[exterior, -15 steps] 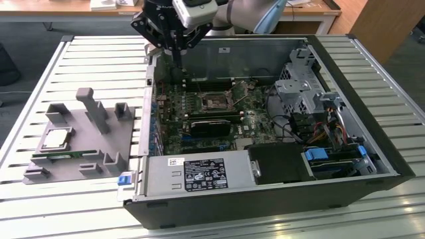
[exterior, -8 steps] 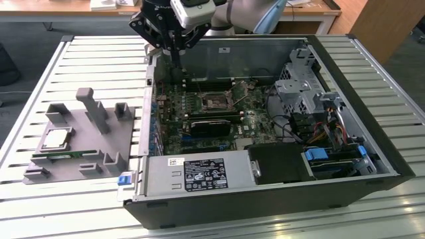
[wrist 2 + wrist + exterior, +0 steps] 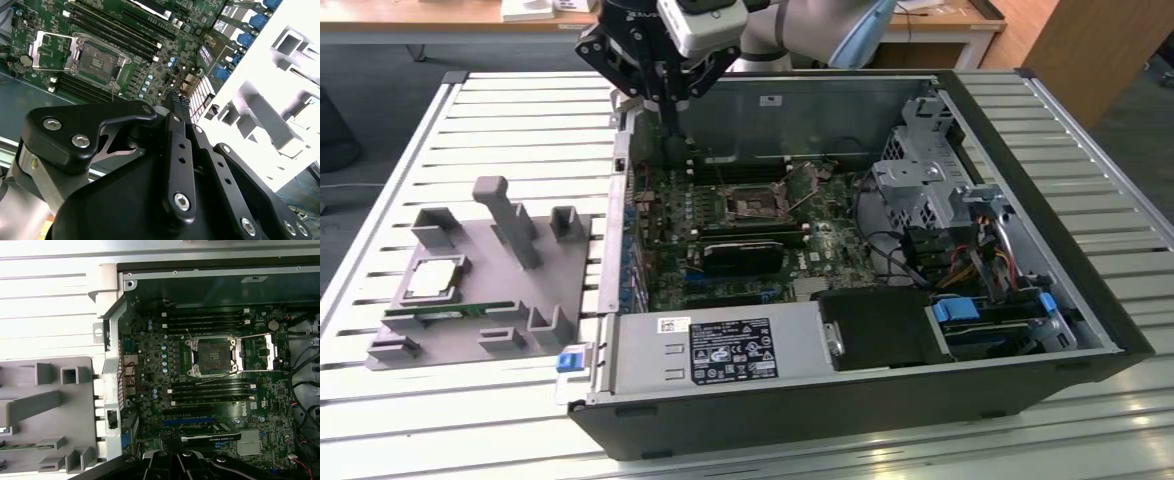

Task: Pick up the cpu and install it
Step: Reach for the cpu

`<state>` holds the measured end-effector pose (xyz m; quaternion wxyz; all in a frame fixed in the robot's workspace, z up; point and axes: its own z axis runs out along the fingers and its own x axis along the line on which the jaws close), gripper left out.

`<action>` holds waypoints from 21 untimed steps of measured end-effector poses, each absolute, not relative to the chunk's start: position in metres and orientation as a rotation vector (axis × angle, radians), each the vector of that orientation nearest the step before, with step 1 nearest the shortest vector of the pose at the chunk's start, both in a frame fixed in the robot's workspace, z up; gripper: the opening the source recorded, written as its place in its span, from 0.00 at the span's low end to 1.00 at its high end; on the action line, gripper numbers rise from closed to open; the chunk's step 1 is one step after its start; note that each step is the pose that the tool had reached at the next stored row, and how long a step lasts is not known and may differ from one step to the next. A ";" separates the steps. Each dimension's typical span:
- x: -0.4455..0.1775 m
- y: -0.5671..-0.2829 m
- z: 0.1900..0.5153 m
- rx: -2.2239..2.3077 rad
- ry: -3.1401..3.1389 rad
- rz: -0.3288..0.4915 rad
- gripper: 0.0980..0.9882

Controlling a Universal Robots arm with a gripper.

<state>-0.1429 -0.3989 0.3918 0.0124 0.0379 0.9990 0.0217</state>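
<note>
The cpu (image 3: 434,277) lies flat in a shallow recess of the grey tray (image 3: 500,292), toward the exterior view's left: a small square with a dull silver metal top, smooth and thin, with very little edge standing proud to grip. Just beside it in the same tray sits a narrow green memory stick (image 3: 447,312), and blocky moulded posts rise around them, matte and plastic-looking. Your tool (image 3: 670,112) is well apart from the chip, hanging over the rear wall of the open case (image 3: 1087,300), and it is empty, with its dark fingers drawn together to a narrow point in both wrist views (image 3: 178,100) (image 3: 172,439). I judge the pick has not begun; you are at the approach stage. Taking the chip calls for the fingers to part and come down square on two opposite edges, clear of the posts and the stick. The socket (image 3: 212,356) on the green motherboard (image 3: 150,355) stands open, its wire-framed metal plate swung aside and a dark square bed bare inside, so the seat looks ready; a thin flat part like this must go in level. Tray and case both rest on a pale, ribbed metal tabletop (image 3: 520,120).
</note>
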 end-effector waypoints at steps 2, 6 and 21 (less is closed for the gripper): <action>-0.144 -0.399 0.392 0.118 3.114 0.068 0.01; -0.146 -0.399 0.392 0.118 3.114 0.068 0.01; -0.155 -0.399 0.391 0.118 3.115 0.068 0.01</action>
